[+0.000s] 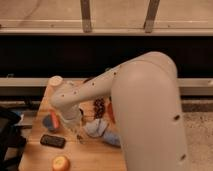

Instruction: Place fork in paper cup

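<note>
The paper cup [55, 81] is a short cream-white cylinder standing at the back left corner of the wooden table [35, 155]. My gripper [75, 121] hangs from the white arm over the middle left of the table, well in front of the cup. A small slim silvery thing, probably the fork [79, 136], shows just below the gripper, near the table top. I cannot see whether it is held or lying there.
A black flat object [53, 141] lies front left, with an orange fruit [61, 162] at the front edge. An orange and blue item [51, 120] is left of the gripper. A pale blue-white bag [97, 128] and a dark packet [99, 107] lie to its right. My big arm [145, 110] covers the table's right side.
</note>
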Robot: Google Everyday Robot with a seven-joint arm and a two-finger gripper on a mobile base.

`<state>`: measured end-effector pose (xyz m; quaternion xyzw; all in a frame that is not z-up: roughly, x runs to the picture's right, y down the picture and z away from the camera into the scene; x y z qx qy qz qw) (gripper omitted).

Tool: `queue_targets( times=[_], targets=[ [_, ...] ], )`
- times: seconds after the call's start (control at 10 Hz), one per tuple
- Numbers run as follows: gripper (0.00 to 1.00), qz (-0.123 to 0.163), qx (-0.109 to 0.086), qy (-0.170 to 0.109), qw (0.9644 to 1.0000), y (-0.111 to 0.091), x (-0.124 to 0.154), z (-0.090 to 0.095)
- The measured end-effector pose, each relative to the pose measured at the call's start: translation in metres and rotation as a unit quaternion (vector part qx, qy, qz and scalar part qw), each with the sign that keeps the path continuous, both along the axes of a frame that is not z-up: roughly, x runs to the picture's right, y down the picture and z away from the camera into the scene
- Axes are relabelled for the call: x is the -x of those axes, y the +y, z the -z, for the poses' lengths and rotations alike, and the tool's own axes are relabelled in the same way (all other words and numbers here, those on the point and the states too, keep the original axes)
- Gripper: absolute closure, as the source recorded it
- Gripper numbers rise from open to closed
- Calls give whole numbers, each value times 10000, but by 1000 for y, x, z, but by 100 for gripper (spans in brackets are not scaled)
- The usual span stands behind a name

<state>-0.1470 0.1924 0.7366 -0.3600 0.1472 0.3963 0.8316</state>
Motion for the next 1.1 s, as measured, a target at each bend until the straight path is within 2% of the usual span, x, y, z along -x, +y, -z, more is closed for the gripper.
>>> queue_targets(
  times=[0.2, 0.3, 0.5, 0.7, 0.8, 0.9, 1.1],
  targets=[
    [100, -229, -393, -232, 9987, -46, -5, 20],
    [100, -370, -603, -343, 9969, -70, -9, 27],
    [100, -689, -1040, -566, 9906, -120, -18, 33],
    [100, -991, -1387, -807, 9821, -166, -24, 29],
    [100, -1173, -1541, -962, 9763, -190, -26, 21],
    [100, -1291, -1621, -1078, 9723, -203, -26, 16],
    [100, -1555, -1812, -1331, 9619, -230, -26, 2]
  ],
)
